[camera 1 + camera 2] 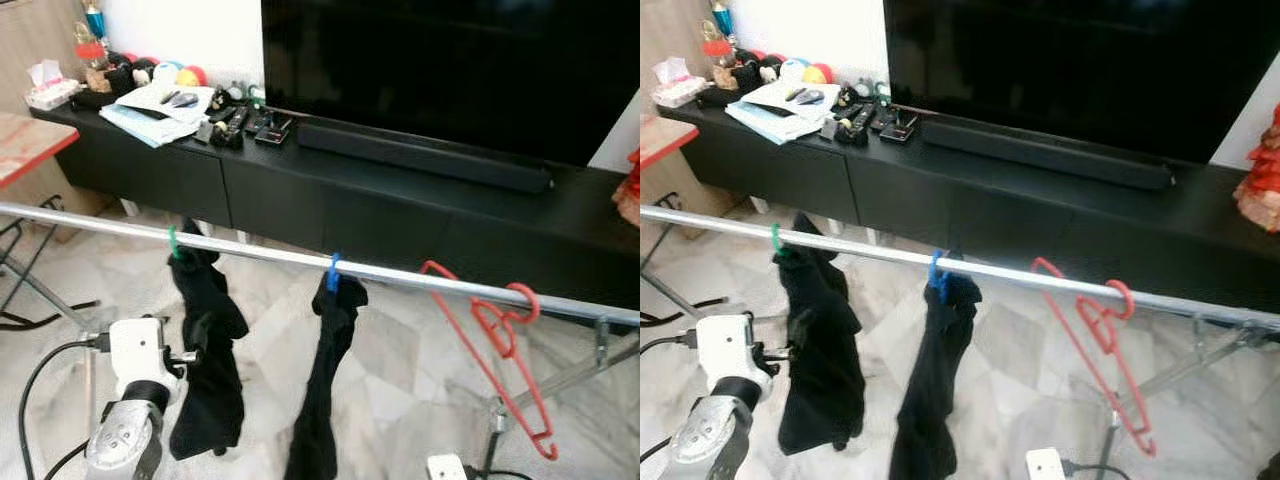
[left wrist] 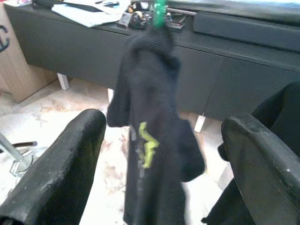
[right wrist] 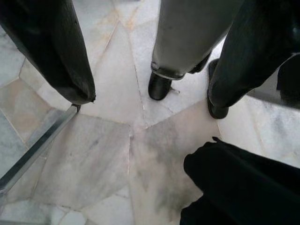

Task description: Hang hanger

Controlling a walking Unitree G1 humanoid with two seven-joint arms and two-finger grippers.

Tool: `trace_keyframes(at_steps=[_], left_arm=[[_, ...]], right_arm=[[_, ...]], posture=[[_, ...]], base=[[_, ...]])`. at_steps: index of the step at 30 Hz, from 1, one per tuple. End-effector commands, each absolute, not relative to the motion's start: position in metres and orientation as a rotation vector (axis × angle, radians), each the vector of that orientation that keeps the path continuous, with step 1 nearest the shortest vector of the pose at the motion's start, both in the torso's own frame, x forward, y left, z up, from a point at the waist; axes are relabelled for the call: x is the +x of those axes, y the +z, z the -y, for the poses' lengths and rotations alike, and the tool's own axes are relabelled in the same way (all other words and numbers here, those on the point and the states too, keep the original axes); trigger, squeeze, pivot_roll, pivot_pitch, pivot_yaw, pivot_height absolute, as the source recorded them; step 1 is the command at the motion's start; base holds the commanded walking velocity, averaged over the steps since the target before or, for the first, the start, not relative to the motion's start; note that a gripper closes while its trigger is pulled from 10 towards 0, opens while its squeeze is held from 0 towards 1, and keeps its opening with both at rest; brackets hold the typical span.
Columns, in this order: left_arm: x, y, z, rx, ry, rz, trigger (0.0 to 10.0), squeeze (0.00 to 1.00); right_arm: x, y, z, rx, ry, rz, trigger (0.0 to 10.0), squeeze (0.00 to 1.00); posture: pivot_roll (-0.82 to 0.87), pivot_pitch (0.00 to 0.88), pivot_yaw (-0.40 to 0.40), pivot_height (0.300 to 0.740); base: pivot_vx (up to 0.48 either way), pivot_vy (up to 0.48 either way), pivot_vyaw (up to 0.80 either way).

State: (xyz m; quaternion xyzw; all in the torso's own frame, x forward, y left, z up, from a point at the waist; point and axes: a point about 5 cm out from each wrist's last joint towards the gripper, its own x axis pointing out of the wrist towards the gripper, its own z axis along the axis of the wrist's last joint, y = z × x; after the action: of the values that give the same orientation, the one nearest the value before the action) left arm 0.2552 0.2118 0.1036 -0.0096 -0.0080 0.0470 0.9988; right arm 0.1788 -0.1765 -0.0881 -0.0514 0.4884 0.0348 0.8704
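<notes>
A red hanger [image 1: 497, 338] hangs by its hook on the silver rail [image 1: 90, 221] of a drying rack, toward the right end. Two black socks are pegged further left: one [image 1: 208, 350] under a green peg, one [image 1: 325, 380] under a blue peg. My left arm [image 1: 135, 395] is low at the left, beside the green-pegged sock. In the left wrist view my left gripper [image 2: 164, 124] is open, with that sock [image 2: 150, 140] hanging just beyond its fingers. My right gripper [image 3: 150, 105] is open and empty, pointing down at the marble floor [image 3: 93, 159].
A long black TV cabinet [image 1: 400, 200] stands behind the rack, with a TV [image 1: 450, 60], a soundbar [image 1: 420, 155], papers [image 1: 160, 105] and remotes on it. A red-edged table [image 1: 30, 145] is at the left. Rack legs [image 1: 560, 385] and cables [image 1: 30, 400] cross the floor.
</notes>
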Motion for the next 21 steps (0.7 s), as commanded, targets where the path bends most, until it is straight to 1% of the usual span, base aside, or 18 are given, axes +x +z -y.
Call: trace_keyframes(at_steps=[1, 8, 12, 21], left_arm=[[0.254, 0.102, -0.214, -0.003, 0.102, 0.004, 10.0, 0.00], [0.260, 0.101, -0.218, 0.014, 0.094, -0.031, 10.0, 0.00], [0.262, 0.102, -0.210, -0.018, 0.011, -0.023, 10.0, 0.00], [0.264, 0.100, -0.208, -0.012, -0.001, -0.047, 10.0, 0.00]], right_arm=[[0.175, -0.090, 0.176, -0.109, 0.077, -1.038, 10.0, 0.00], [0.175, -0.090, 0.176, -0.110, 0.078, -1.037, 10.0, 0.00], [0.175, -0.090, 0.176, -0.109, 0.077, -1.036, 10.0, 0.00], [0.176, -0.090, 0.175, -0.108, 0.076, -1.036, 10.0, 0.00]], posture=[[-0.01, 0.075, -0.015, 0.740], [0.00, 0.071, -0.017, 0.740], [-0.01, 0.073, -0.016, 0.740], [0.00, 0.077, -0.016, 0.740]], base=[[0.000, 0.000, 0.00], [0.000, 0.000, 0.00], [0.000, 0.000, 0.00], [0.000, 0.000, 0.00]])
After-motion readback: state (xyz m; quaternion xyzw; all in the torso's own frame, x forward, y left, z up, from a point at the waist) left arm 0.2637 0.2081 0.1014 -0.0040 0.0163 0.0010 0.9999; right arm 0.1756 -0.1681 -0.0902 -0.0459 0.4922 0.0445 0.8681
